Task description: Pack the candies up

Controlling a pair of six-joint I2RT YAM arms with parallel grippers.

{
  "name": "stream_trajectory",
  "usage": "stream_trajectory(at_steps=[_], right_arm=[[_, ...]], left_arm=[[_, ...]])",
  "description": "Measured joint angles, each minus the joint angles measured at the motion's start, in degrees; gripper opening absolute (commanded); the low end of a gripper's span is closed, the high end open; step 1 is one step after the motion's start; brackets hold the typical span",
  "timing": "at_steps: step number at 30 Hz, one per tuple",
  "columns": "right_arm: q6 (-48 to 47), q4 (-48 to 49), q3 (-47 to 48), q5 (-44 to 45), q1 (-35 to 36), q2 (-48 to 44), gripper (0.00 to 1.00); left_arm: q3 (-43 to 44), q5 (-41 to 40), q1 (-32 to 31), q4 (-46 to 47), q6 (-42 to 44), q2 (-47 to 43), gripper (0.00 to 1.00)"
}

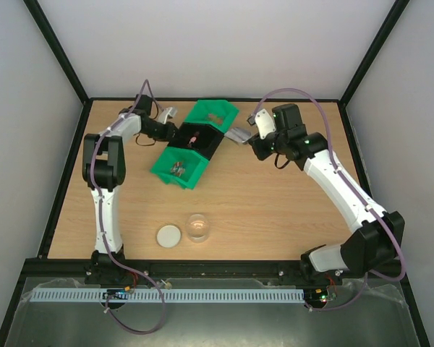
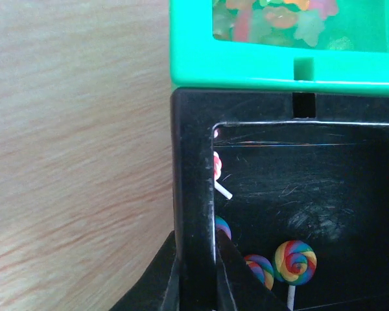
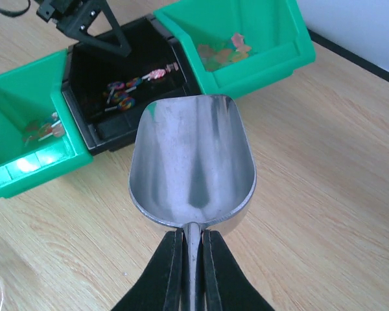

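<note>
The candies (image 1: 215, 116) are tiny mixed-colour sweets in the far green bin (image 1: 228, 108). They also show in the left wrist view (image 2: 272, 16) and the right wrist view (image 3: 222, 53). My left gripper (image 1: 173, 132) is shut on the left wall of the black bin (image 2: 194, 162), one finger outside and one inside (image 2: 196, 243). My right gripper (image 3: 192, 236) is shut on the handle of the metal scoop (image 3: 191, 162). The scoop is empty and hovers over the table just right of the bins (image 1: 239, 134).
The black bin (image 1: 202, 141) holds rainbow lollipops (image 2: 295, 262). The near green bin (image 1: 163, 170) holds a few sweets on sticks (image 3: 42, 129). A small clear jar (image 1: 199, 226) and its white lid (image 1: 169, 236) stand near the front of the table.
</note>
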Motion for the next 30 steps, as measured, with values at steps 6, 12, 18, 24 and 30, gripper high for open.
stream_trajectory(at_steps=[6, 12, 18, 24, 30], right_arm=[[-0.07, -0.07, 0.83, 0.5, 0.0, 0.02, 0.01], [-1.22, -1.01, 1.97, 1.79, 0.0, 1.18, 0.01], [-2.93, -3.41, 7.13, 3.56, 0.0, 6.62, 0.01], [-3.56, -7.02, 12.5, 3.1, 0.0, 11.47, 0.01], [-3.91, -10.6, 16.7, 1.64, 0.31, 15.06, 0.01]], left_arm=[[-4.37, 1.64, -0.33, 4.17, -3.96, -0.04, 0.02], [-5.38, -0.7, -1.2, 3.82, -2.4, -1.27, 0.02], [-7.87, -7.85, -1.68, 2.05, 6.05, -6.51, 0.02], [-8.15, -13.68, -1.68, -0.74, 14.86, -8.9, 0.02], [-8.83, -16.83, -1.84, -3.82, 20.41, -9.14, 0.02]])
